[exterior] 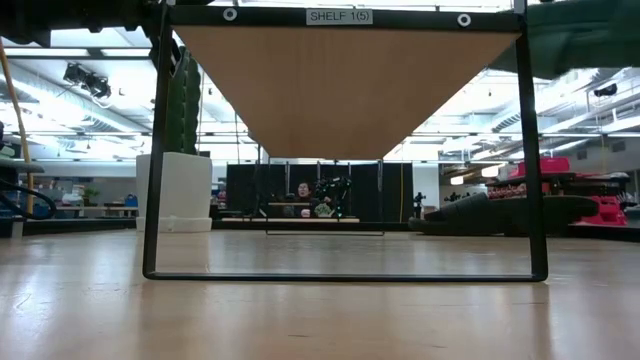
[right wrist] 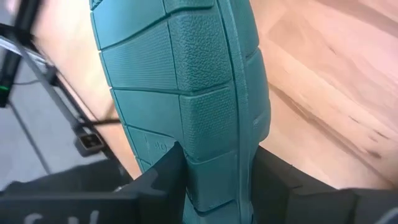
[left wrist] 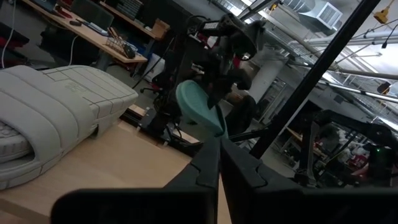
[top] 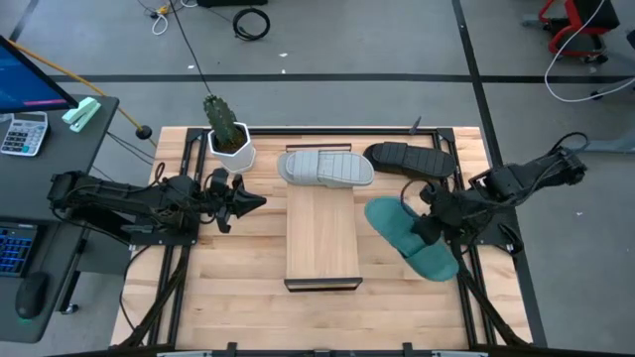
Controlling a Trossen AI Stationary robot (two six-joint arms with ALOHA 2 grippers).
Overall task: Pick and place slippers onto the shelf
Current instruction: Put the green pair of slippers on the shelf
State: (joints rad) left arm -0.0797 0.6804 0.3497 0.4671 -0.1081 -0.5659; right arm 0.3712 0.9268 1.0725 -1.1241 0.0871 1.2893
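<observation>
1. The shelf (top: 322,233) is a long light-wood board at the middle of the slatted tabletop (top: 228,278), with dark rails at its 2 short ends; in the low view its near rail frame (exterior: 345,150) carries a label reading "SHELF 1(5)".
2. The light grey slipper (top: 325,168) lies crosswise over the far end of the shelf board; the left wrist view shows it (left wrist: 56,118) resting on the wood.
3. The black slipper (top: 410,158) lies on the tabletop beside the grey one, off the shelf toward the right arm.
4. The right gripper (top: 429,224) is clamped on the teal green slipper (top: 409,238), which sits just right of the shelf; the right wrist view shows both fingers (right wrist: 158,177) pressed against the ribbed teal sole (right wrist: 186,81). The left wrist view shows this slipper (left wrist: 199,109) raised above the wood.
5. The left gripper (top: 248,201) waits left of the shelf, holding nothing; its fingers (left wrist: 211,168) are closed together.
6. A potted cactus (top: 226,127) stands at the far left part of the tabletop.
</observation>
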